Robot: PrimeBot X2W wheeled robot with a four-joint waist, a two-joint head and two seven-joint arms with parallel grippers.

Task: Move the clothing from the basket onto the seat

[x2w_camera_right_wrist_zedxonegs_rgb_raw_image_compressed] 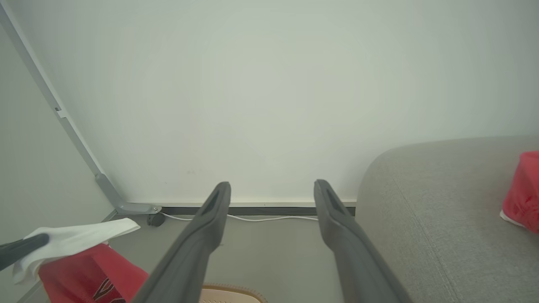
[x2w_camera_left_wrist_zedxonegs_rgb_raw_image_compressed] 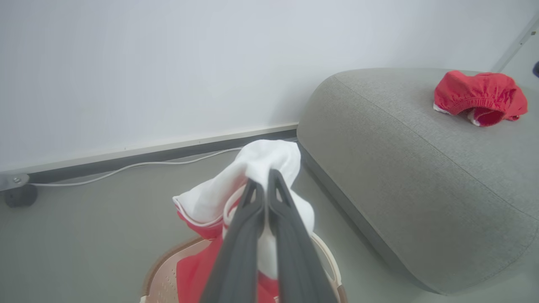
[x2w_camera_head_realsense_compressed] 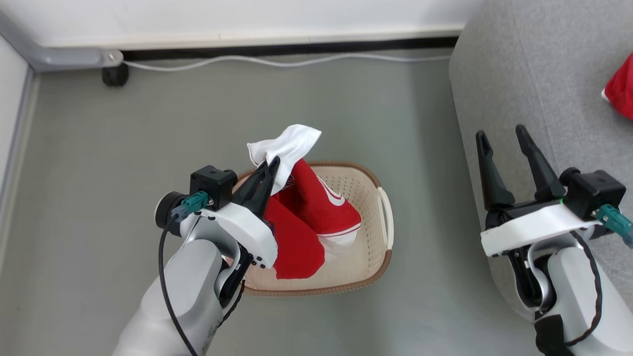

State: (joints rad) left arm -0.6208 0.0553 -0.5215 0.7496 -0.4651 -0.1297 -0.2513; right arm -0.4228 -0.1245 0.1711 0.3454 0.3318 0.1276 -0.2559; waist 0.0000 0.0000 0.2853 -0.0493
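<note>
— Jaws of the left gripper [x2w_camera_head_realsense_compressed: 270, 164] are seen pinched tight on a white fold of the clothing [x2w_camera_head_realsense_compressed: 316, 207]; those of the right gripper [x2w_camera_head_realsense_compressed: 502, 133] are spread wide with nothing between them. How should the carry be handled?

— Height should be gained first, it is judged. The red body of the garment hangs from the grip down into the basket [x2w_camera_head_realsense_compressed: 368, 249], so a sideways pull at this height could drag or tip the basket on the floor [x2w_camera_head_realsense_compressed: 99, 198].

— And where is the load to be taken?

— Across to the seat [x2w_camera_head_realsense_compressed: 519, 74], which stands to the robot's right, near the basket but apart from it. One red piece [x2w_camera_head_realsense_compressed: 620, 91] is already laid there. A bare grey patch beside it would be preferred, away from the rounded edge, from which soft fabric may slide.

— Is the grip to be trusted?

— Only a thin white fold is caught, by the look of it, so a slow swing is advised. The idle right gripper, hovering over the seat's near edge, should be kept out of the path.
</note>
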